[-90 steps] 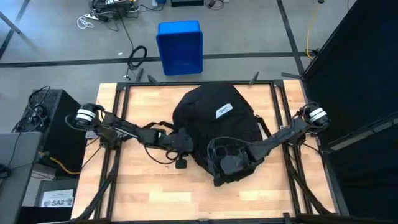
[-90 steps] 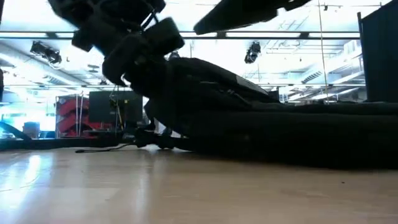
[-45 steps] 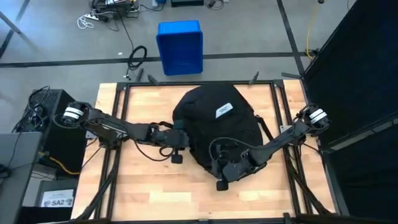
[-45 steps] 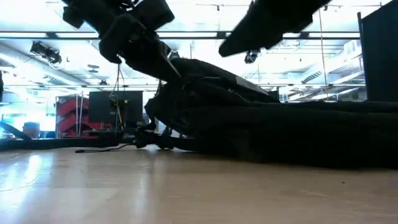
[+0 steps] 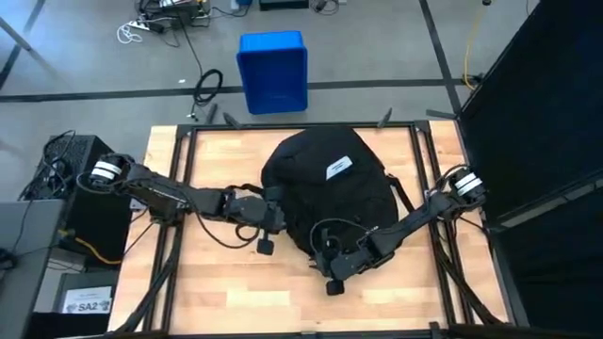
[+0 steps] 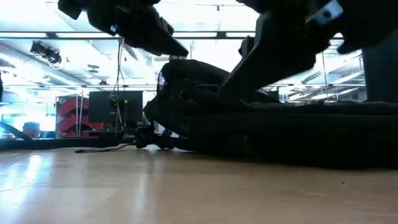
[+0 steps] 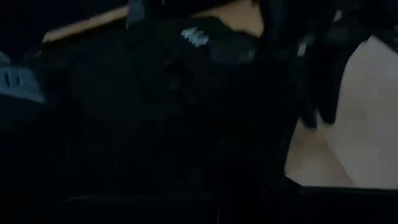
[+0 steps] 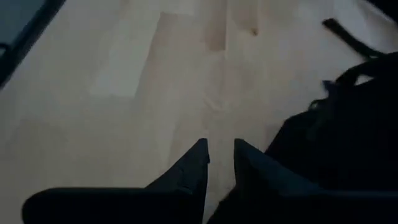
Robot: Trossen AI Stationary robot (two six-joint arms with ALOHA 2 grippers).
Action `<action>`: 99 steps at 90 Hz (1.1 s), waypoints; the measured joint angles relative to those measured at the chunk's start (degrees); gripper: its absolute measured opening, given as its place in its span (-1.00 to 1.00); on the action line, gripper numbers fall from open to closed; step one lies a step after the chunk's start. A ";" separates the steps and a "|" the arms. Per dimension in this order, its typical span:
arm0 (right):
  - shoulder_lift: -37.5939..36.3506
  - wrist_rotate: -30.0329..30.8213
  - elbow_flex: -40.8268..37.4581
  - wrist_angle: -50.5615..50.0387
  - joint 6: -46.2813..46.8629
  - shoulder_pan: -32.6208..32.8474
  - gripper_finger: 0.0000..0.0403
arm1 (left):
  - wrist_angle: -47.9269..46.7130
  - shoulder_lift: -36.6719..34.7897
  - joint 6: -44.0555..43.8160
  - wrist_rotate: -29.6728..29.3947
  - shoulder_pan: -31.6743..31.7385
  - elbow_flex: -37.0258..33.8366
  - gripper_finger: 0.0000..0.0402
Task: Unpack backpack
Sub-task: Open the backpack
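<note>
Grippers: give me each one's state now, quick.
Left gripper: against the backpack's left side; cannot tell if open or shut.
Right gripper: fingers nearly together with a narrow gap, holding nothing, over bare table beside the backpack.

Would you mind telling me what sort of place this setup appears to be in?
Probably a robotics lab or workshop: a wooden table in a metal frame, loose cables across the concrete floor, and a large open hall with ceiling lights behind.

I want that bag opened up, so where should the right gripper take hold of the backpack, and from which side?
Probably the loose fabric along the backpack's near edge, where it sags onto the table. The right gripper hangs over bare wood beside that edge, fingers slightly apart and holding nothing, so a low approach from the front suits. The left gripper is at the bag's left flank.
</note>
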 joint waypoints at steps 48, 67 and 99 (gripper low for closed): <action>1.40 9.21 0.79 1.02 4.46 -3.84 -0.56 | -0.62 2.91 4.44 1.79 -0.10 -0.55 -1.00; 1.40 9.33 0.79 0.62 5.11 -4.85 -0.57 | -2.58 4.59 4.56 1.80 -0.10 -0.55 -1.00; 1.40 10.47 0.48 -3.37 7.57 -6.38 -0.57 | -2.33 6.26 2.80 1.39 0.06 -0.55 -1.00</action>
